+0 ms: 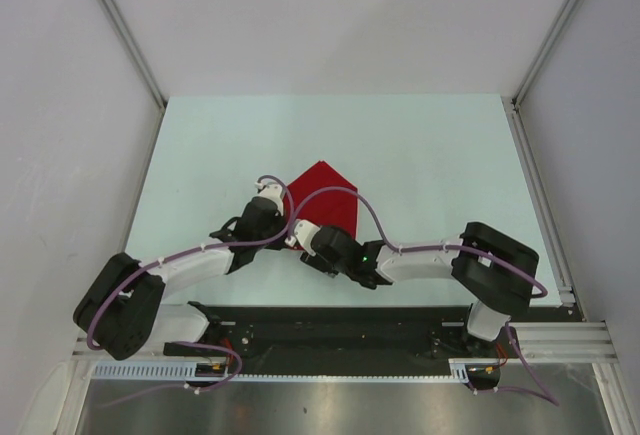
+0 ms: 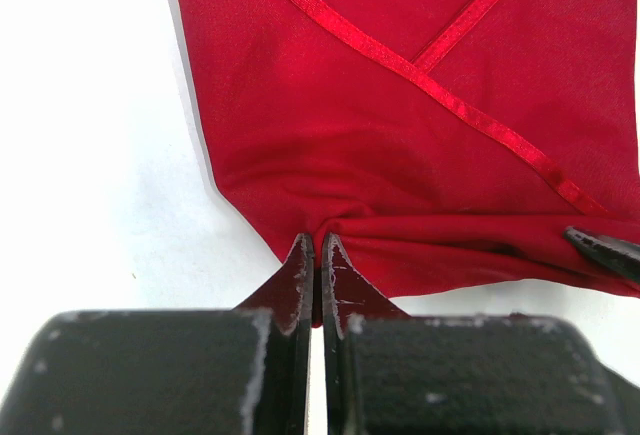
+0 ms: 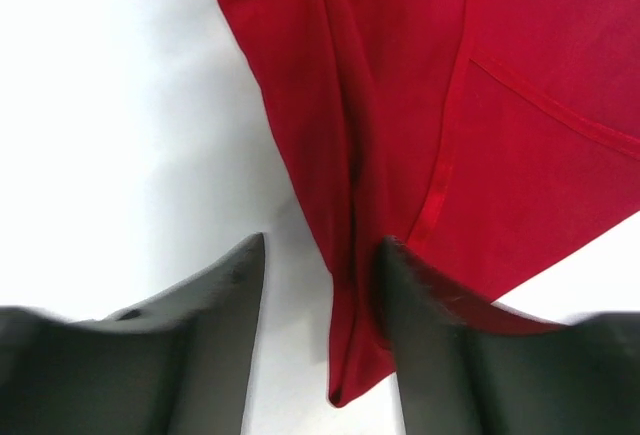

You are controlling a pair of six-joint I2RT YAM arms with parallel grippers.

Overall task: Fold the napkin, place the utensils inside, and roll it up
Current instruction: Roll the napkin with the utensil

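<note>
The red napkin (image 1: 325,198) lies folded on the pale table (image 1: 430,155), with a point towards the far side and a bunched, rolled fold along its near edge. My left gripper (image 1: 288,223) is shut on that near fold at its left end, with cloth pinched between the tips, as the left wrist view (image 2: 318,245) shows on the napkin (image 2: 400,135). My right gripper (image 1: 303,241) is open. In the right wrist view (image 3: 322,245) its jaws stand either side of the rolled end of the napkin (image 3: 400,105), and the right finger (image 3: 420,295) touches the cloth. The orange spoon is not visible in any view.
The right gripper's fingertip (image 2: 605,248) shows at the right edge of the left wrist view, close beside the fold. Grey walls and metal rails (image 1: 540,170) bound the table. The black base bar (image 1: 330,325) runs along the near edge.
</note>
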